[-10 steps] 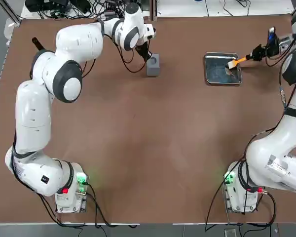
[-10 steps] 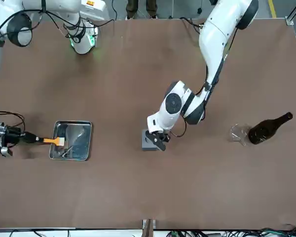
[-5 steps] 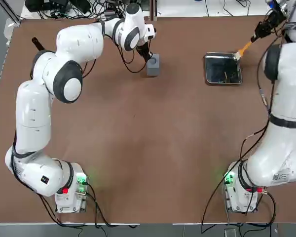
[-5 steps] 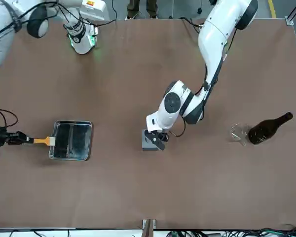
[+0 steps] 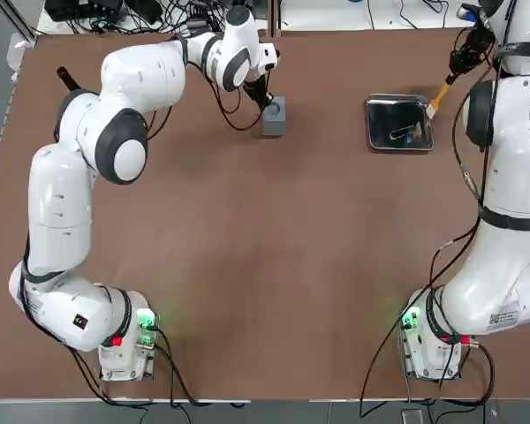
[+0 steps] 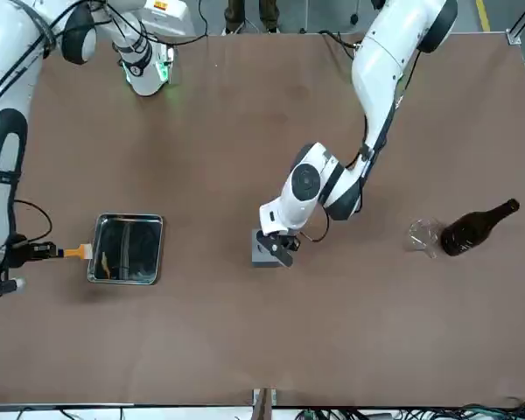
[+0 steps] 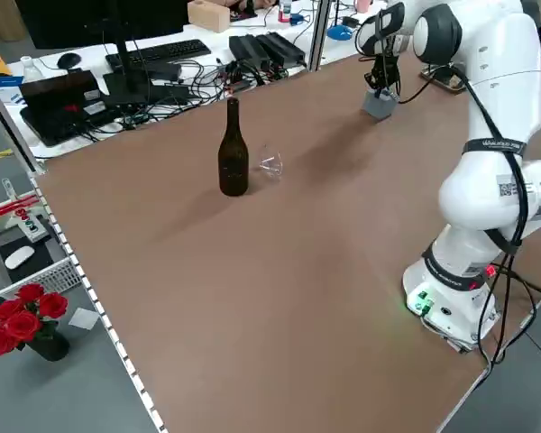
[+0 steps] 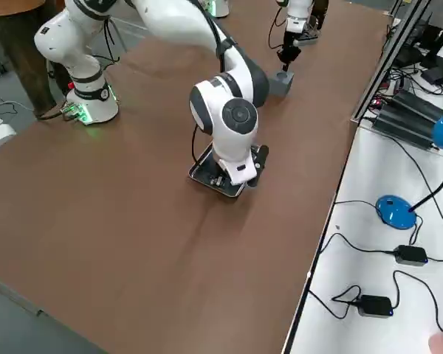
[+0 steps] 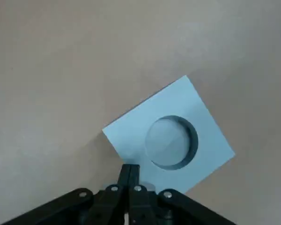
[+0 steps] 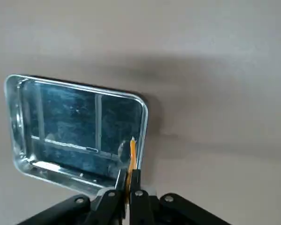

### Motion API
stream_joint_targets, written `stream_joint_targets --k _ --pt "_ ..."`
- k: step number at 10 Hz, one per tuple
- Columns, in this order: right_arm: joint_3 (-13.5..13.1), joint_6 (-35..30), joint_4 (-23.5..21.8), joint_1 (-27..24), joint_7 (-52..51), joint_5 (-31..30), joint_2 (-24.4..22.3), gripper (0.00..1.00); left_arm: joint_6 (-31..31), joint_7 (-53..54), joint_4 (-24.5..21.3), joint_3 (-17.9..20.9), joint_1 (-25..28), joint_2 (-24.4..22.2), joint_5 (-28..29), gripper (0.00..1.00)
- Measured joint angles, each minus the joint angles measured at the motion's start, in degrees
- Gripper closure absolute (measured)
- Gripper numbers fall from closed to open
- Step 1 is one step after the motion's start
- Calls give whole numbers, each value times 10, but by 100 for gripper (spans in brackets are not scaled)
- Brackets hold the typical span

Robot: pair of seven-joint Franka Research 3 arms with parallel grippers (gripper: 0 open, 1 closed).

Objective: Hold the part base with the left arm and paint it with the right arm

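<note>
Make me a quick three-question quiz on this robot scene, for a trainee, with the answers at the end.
1. Which gripper has the brush: left or right?
2. True or false: the block has a square hole in its top.
3. Fill in the blank: the glass lies by the mouth, middle or base of the bottle: the ____.

Key: 1. The right gripper, at the tray. 2. False; the hole is round, and the left gripper is at that block. 3. Base.
</note>
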Motion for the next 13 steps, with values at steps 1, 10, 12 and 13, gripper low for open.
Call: stream_joint_targets --k 1,10,12,13 --pt "13 20 -16 0 5 -3 0 95 0 -1 0 0 0 0 0 97" --pt "153 42 -25 3 235 -66 -25 95 0 -1 1 0 0 0 0 97" --pt "196 44 -25 6 298 -68 -34 95 0 -1 1 0 0 0 0 96" --pt "211 44 -25 6 321 -68 -39 95 0 -1 1 0 0 0 0 96"
